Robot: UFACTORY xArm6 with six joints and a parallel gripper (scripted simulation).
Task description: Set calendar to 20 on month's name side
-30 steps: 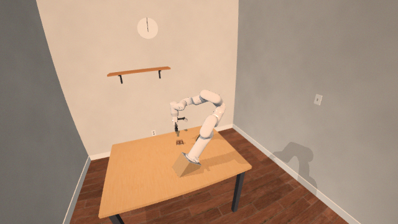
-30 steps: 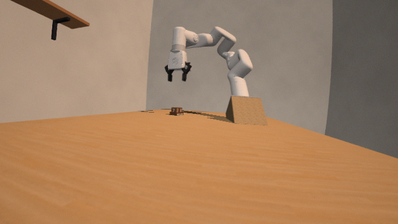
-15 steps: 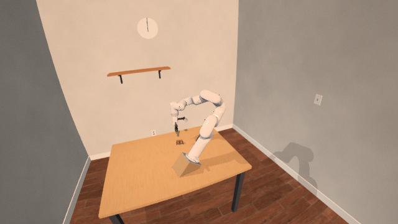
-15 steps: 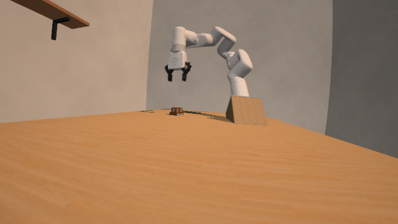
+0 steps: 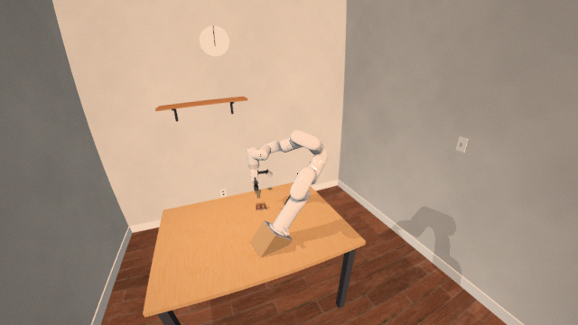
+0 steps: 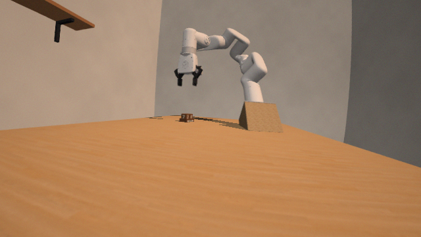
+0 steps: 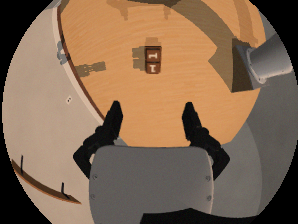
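Note:
A small brown calendar tray with its two cubes (image 5: 261, 207) (image 6: 187, 118) (image 7: 152, 59) sits flat on the wooden table (image 5: 203, 253) (image 6: 197, 184) near the far edge. The cubes stand side by side in the tray. White digits show on their faces in the exterior view, too small to read. My gripper (image 5: 256, 184) (image 6: 187, 80) (image 7: 152, 108) is open and empty. It hangs high above the table, straight above the tray.
The arm's tan wedge base (image 5: 270, 240) (image 6: 260, 116) stands on the table to the right of the tray. A wall shelf (image 5: 201, 104) and a round clock (image 5: 214, 41) hang on the back wall. The table's far edge lies close behind the tray.

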